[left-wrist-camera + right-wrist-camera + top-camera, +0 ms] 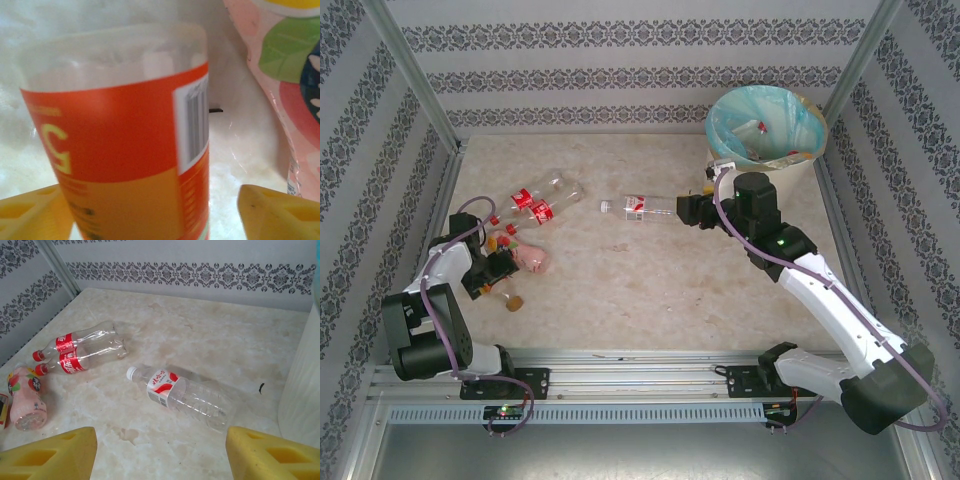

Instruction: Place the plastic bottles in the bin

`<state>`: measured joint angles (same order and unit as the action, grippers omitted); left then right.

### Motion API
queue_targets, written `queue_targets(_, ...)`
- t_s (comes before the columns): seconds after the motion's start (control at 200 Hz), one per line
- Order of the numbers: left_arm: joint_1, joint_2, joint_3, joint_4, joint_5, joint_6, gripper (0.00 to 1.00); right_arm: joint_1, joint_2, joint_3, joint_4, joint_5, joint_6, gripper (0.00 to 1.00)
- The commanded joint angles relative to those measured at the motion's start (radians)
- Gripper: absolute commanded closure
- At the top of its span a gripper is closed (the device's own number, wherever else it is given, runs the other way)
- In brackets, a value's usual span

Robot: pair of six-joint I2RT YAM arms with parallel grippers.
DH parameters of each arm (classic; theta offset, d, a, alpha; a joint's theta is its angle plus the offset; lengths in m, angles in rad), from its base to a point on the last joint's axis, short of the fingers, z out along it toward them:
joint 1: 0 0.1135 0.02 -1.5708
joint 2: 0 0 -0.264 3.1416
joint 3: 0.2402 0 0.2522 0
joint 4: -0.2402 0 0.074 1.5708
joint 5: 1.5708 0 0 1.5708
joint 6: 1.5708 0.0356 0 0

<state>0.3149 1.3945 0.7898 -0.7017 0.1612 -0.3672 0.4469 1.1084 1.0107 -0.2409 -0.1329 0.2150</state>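
In the left wrist view the orange-labelled bottle (125,135) is blurred and is cut off by the lower edge, so its cap end is hidden and its print cannot be read. The fingers (277,215) of the left end effector (150,217) are cropped to their tips. Whether the left one touches the bottle cannot be told. The pink bottle (285,90) is cut by the top and right edges. From above, the contents (755,132) of the bin (720,115) at the desk's (650,290) far right corner are too small to be identified. In the right wrist view a dark mark (261,388) beside the bin cannot be made out.
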Motion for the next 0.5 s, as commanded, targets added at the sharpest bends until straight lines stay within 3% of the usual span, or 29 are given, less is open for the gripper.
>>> queue_targets(0.0,-0.007,-0.001,-0.009,-0.023,-0.002,0.014,0.23,-0.01,-0.016,-0.009,0.025,-0.014,0.021,0.31)
queue_targets(0.11,-0.007,-0.008,-0.017,-0.01,0.0,0.017,0.3,-0.01,-0.016,-0.008,0.025,-0.014,0.023,0.31)
queue_targets(0.29,-0.007,0.027,-0.017,0.002,0.027,0.025,0.25,-0.01,-0.024,-0.002,0.022,-0.015,0.026,0.31)
queue_targets(0.41,-0.007,0.043,-0.013,0.008,0.056,0.034,0.38,-0.008,-0.03,-0.009,0.025,-0.016,0.03,0.31)
queue_targets(0.495,-0.007,0.033,-0.009,0.005,0.05,0.031,0.4,-0.008,-0.033,-0.015,0.015,-0.012,0.03,0.31)
